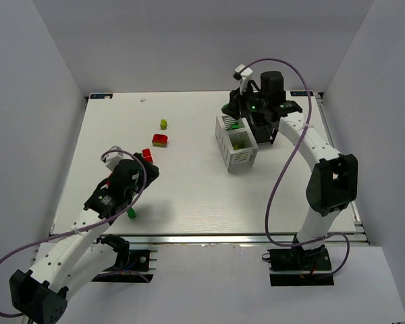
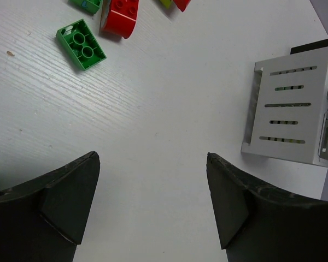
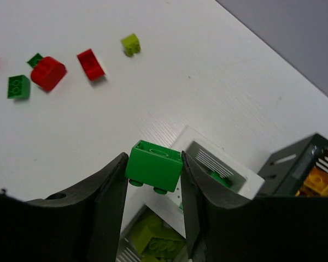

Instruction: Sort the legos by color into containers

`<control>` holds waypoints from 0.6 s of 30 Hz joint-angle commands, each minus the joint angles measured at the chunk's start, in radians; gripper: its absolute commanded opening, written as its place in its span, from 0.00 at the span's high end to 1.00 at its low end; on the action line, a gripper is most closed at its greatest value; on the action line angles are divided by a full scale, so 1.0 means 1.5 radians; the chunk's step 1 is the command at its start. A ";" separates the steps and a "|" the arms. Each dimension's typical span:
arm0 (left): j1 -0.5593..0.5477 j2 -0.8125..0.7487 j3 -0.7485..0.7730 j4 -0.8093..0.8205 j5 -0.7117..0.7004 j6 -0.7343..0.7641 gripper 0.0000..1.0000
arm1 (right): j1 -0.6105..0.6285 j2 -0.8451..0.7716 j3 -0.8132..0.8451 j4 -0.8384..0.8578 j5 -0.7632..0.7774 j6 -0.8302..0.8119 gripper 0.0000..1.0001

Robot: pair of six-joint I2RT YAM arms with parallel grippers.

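My right gripper (image 3: 153, 174) is shut on a green lego (image 3: 153, 165) and holds it upside down above the white bin (image 3: 236, 173). One compartment holds lime legos (image 3: 153, 237); the other holds a green one (image 3: 216, 176). In the top view the right gripper (image 1: 241, 111) hovers over the far end of the white bin (image 1: 241, 160). The black bin (image 3: 295, 155) beside it holds an orange lego (image 3: 317, 180). My left gripper (image 2: 152, 202) is open and empty above bare table, near a green lego (image 2: 81, 45) and a red lego (image 2: 120, 16).
Loose legos lie on the left half of the table: a lime one (image 1: 163, 124), three red ones (image 1: 160, 140) (image 1: 147, 155) and a green one (image 1: 131, 213) by the left arm. The white bin shows at the right of the left wrist view (image 2: 295, 109).
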 commanded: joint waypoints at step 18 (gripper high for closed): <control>0.001 0.076 0.070 -0.001 0.006 -0.035 0.08 | -0.057 0.108 0.025 0.004 0.071 0.089 0.66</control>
